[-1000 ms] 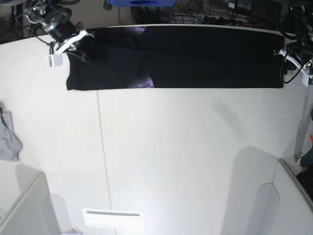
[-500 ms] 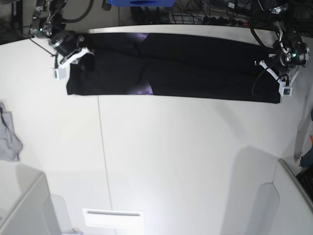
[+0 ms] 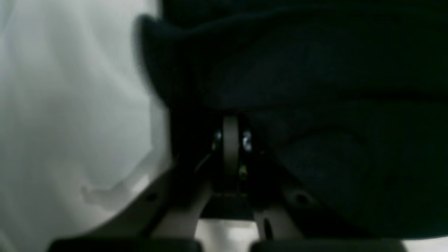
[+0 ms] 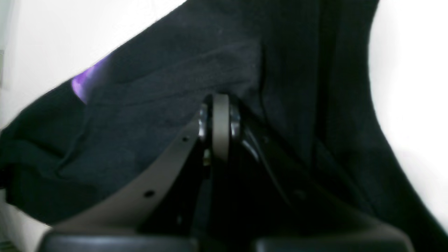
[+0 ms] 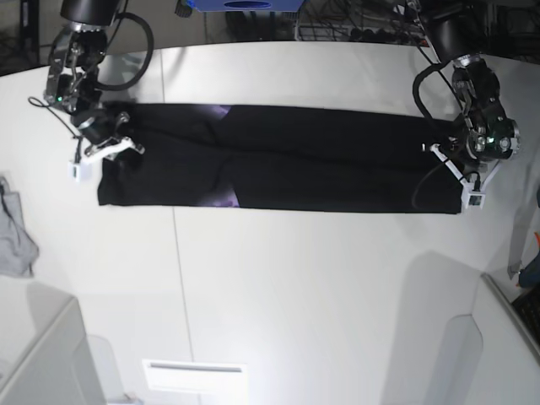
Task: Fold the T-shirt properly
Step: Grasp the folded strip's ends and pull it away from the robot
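Observation:
The black T-shirt [image 5: 278, 160] is stretched into a long narrow band across the white table [image 5: 321, 287], with a bit of purple print [image 5: 224, 200] at its near edge. At the band's left end my right gripper [image 5: 105, 143] is shut on the T-shirt; the right wrist view shows the closed fingers [image 4: 220, 119] pinching dark cloth [image 4: 157, 105] with a purple patch [image 4: 84, 82]. My left gripper [image 5: 451, 169] is shut on the T-shirt's right end, and in the left wrist view its fingertips [image 3: 231, 140] sit buried in black fabric [image 3: 315, 87].
A small grey cloth [image 5: 13, 236] lies at the table's left edge. A white box [image 5: 38, 363] stands at the near left and another panel [image 5: 506, 337] at the near right. Cables and a blue bin [image 5: 245, 4] lie behind the far edge.
Both arms have pulled the stretched T-shirt toward the near side of the table, away from the far edge. The band has shortened slightly and both grips have held.

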Controlling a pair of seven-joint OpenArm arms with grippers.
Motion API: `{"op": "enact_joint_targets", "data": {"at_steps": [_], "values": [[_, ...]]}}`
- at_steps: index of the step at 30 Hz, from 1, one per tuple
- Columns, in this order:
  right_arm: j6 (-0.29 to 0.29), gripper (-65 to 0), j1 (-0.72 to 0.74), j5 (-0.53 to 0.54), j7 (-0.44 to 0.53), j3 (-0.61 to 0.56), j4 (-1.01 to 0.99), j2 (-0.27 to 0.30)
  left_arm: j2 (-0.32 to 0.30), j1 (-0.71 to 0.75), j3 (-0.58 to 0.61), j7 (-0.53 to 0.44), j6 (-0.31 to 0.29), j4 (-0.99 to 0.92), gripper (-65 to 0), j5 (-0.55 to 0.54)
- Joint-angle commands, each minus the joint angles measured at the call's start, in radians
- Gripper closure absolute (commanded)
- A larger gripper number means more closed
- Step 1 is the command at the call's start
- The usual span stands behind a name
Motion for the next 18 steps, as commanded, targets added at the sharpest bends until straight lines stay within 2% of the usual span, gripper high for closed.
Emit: {"op": "enact_joint_targets", "data": {"at_steps": [1, 4, 10, 16, 18], "values": [[0.0, 0.0, -0.004, 0.003, 0.009, 0.005, 0.042, 0.011, -0.02, -0.013, -0.033, -0.015, 0.002, 0.046, 0.0, -0.01], [0.0, 0.0, -0.019, 0.004, 0.008, 0.002, 0.137, 0.011, -0.022, -0.023, -0.08, -0.013, 0.002, 0.101, 0.0, -0.056], [0.0, 0.0, -0.05, 0.004, -0.1, 0.005, 0.338, 0.01, -0.062, 0.02, -0.114, -0.004, 0.001, 0.228, 0.0, -0.182], [0.0, 0.0, -0.087, 0.004, -0.112, -0.003, 0.447, 0.004, -0.066, 0.037, -0.297, 0.045, -0.004, 0.192, 0.0, -0.515], [0.0, 0.0, -0.087, 0.003, -0.112, -0.003, 0.447, -0.019, -0.077, 0.033, -0.306, 0.045, -0.004, 0.152, 0.0, -0.57]]}}
